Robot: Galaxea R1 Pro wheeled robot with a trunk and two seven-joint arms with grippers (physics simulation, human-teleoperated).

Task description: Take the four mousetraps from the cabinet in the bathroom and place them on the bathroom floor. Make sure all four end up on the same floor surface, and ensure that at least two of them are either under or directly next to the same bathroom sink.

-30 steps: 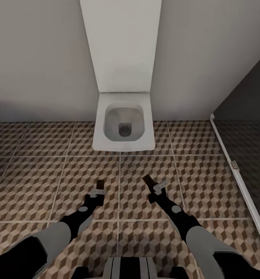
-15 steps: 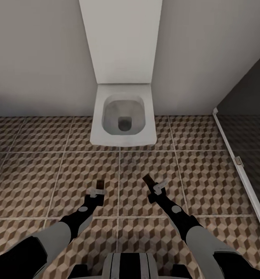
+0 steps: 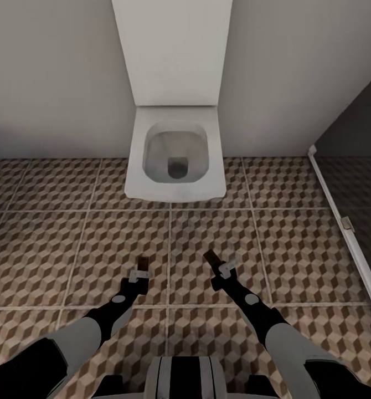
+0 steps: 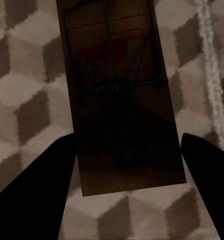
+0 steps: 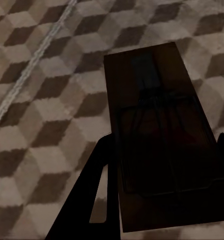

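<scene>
Both arms reach forward over the bathroom floor (image 3: pixel 296 249) with its brown and cream cube tiles. My left gripper (image 3: pixel 143 267) is shut on a mousetrap (image 3: pixel 144 261), a small brown board held flat above the tiles. In the left wrist view that mousetrap (image 4: pixel 117 100) sits between the two dark fingers (image 4: pixel 46 185), its wire bar and red marking showing. My right gripper (image 3: pixel 216 264) is shut on a second mousetrap (image 3: pixel 211 257), angled to the left. The right wrist view has this mousetrap (image 5: pixel 157 125) lying between the fingers (image 5: pixel 89 200), above the tiles.
A white toilet (image 3: pixel 175 160) with a tall white tank panel (image 3: pixel 171 50) stands against the pale wall straight ahead. A dark glass shower screen (image 3: pixel 357 183) with a white bottom rail (image 3: pixel 340 221) runs along the right. Patterned floor extends to both sides.
The whole picture has shifted: the toilet sits higher and looks larger, so the camera has moved closer. Both arms hold their pose, each gripper still shut on its mousetrap.
</scene>
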